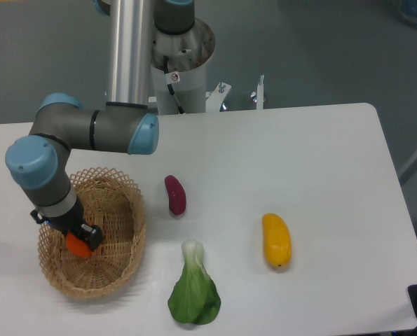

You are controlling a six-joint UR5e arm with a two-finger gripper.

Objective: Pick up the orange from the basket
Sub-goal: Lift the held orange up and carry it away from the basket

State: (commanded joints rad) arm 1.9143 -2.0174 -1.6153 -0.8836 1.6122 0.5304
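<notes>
While fingers (80,236) grip one orange (76,245), one basket (127,241) sits beneath

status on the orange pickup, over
Gripper down inside the basket, jaws on the orange. Grip looks closed, not certain. Orange low in basket. Nothing in the way; other produce sits apart on the table.

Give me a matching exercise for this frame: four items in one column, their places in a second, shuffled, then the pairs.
Items
1. orange
2. purple vegetable
3. yellow fruit
4. leafy green

Places
A. table, farthest right
B. in the basket, at the gripper
C. table, just right of the basket
D. table, near front edge

Pairs: 1-B, 2-C, 3-A, 4-D
</notes>
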